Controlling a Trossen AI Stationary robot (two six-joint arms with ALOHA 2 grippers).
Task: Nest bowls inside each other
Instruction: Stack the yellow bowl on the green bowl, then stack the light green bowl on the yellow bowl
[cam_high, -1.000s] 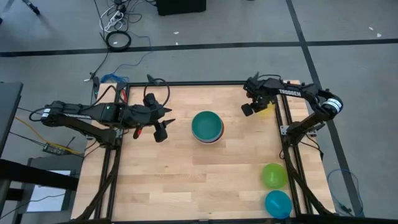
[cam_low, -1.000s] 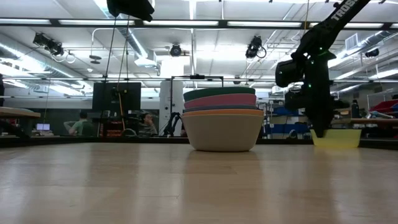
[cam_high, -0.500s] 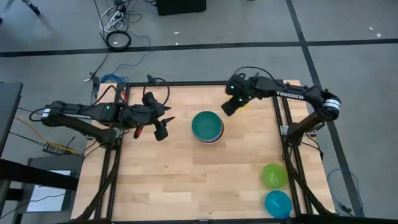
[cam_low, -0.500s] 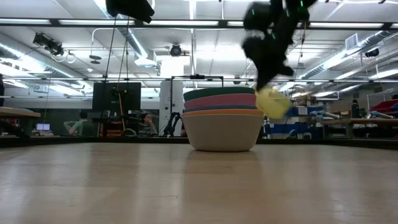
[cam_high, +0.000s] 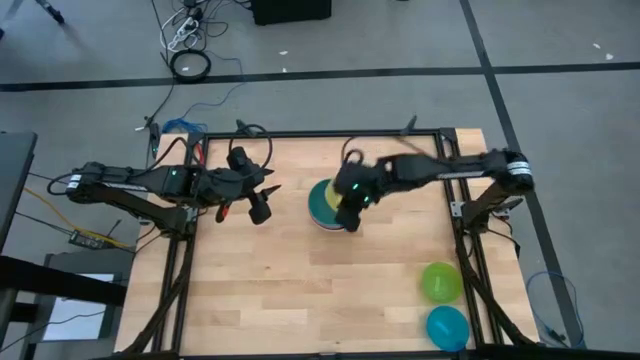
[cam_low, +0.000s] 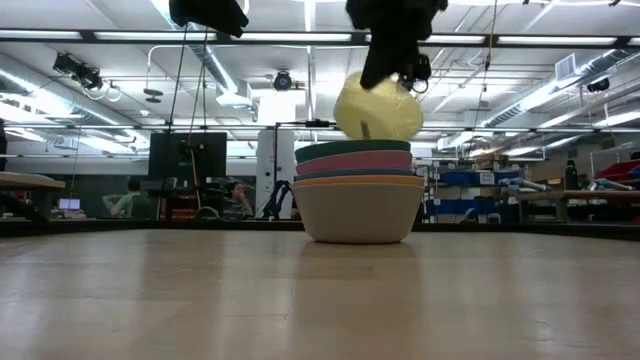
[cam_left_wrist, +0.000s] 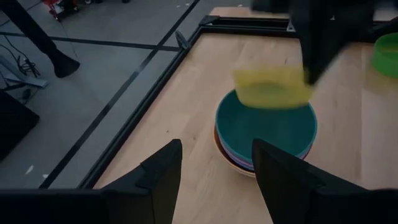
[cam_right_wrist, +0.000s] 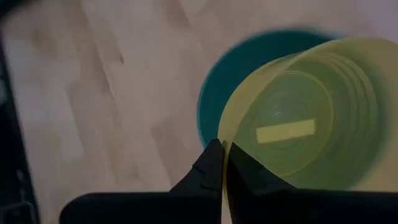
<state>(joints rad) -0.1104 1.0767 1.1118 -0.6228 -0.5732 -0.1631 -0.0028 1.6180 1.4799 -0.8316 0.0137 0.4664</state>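
High view has my right gripper (cam_high: 350, 213) out over the middle of the table, pinched tight on the rim of the yellow bowl (cam_high: 331, 198), which sits in the air right above the stack of bowls (cam_high: 322, 217). From the low view you can see the yellow bowl (cam_low: 378, 110) tilted, hanging just over the teal bowl (cam_low: 352, 149) that tops the stack, and I honestly can't say if its lower edge is touching the teal rim or just clear of it. Under the teal one there's a pink bowl (cam_low: 353, 161), then a thin blue band, an orange bowl (cam_low: 356, 181) and a grey-white bowl (cam_low: 356, 212) at the bottom, all nested and sitting on the wooden table (cam_low: 200, 300). My right wrist view shows my two fingers (cam_right_wrist: 211, 171) clamped on the yellow rim with the teal bowl (cam_right_wrist: 249, 62) peeking out behind it, and there's a pale rectangular label on the yellow bowl's floor. My left gripper (cam_high: 258, 208) is parked at the left side of the table, well apart from the stack, fingers spread with nothing in them. Down at the near right corner of the table the lime green bowl (cam_high: 441, 282) and the cyan bowl (cam_high: 447, 327) sit just beside each other, far from the stack.
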